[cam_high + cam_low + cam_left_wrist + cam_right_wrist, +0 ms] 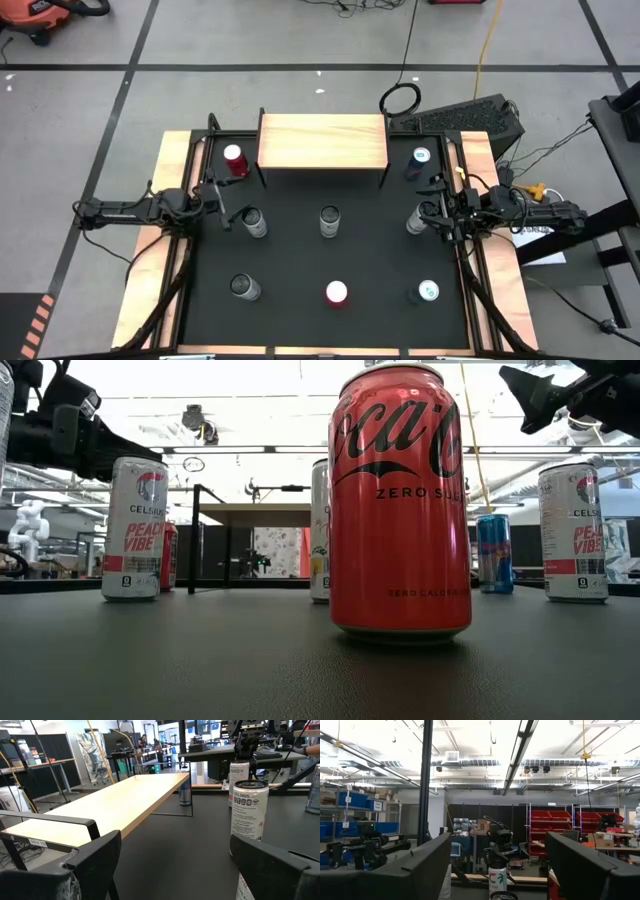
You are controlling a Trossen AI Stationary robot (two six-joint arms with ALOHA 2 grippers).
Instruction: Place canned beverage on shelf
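High view: light wood-topped shelf on thin black legs (322, 141) at 12 o'clock edge of black mat with wooden side rails (290, 255), top bare. Left gripper (222, 207) at 9 o'clock edge, fingers spread, holding nothing, just beside white slim can (254, 223). Right gripper (428, 215) at 3 o'clock edge, fingers spread, white can (417, 221) close at tips. Red Coca-Cola Zero can (336, 293) at 6 o'clock, upright, open mat all round. Red can (234, 159) just beside shelf's left legs; blue can (419, 160) off shelf's right end.
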